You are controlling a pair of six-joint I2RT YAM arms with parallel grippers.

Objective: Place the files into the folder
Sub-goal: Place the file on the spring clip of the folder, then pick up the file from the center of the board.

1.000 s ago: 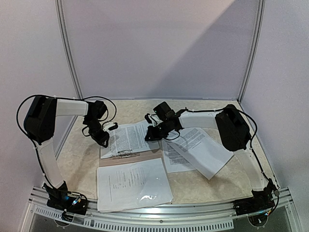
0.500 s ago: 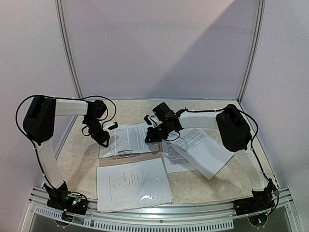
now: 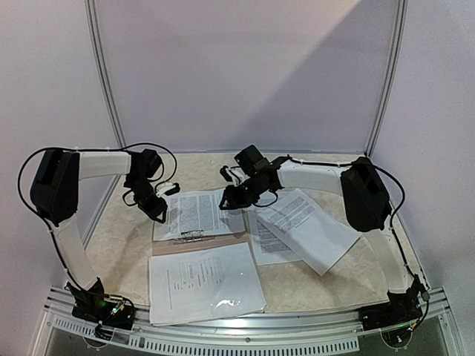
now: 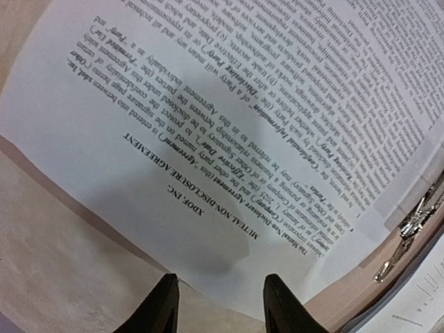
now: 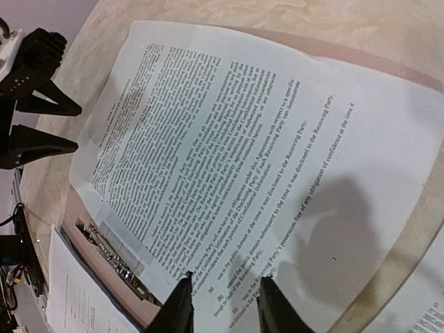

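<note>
Both arms are lifting; we're leaving the sheet point(image 3: 199, 213) flat on the folder point(image 3: 215, 241), left gripper point(image 3: 158, 213) at its 9 o'clock, right gripper point(image 3: 228, 202) at 3, jaws spread, empty. Loose files point(image 3: 308, 226) are waiting at 3 o'clock.

Soft dim light; diagonal shadow across back wall point(image 3: 297, 89); glare on sleeved sheet point(image 3: 226, 300); wrist-view edges blurred.

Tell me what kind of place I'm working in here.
Likely an enclosed robot test booth: plain white wall panels, a marble-pattern tabletop, a printed agreement on an open folder.
</note>
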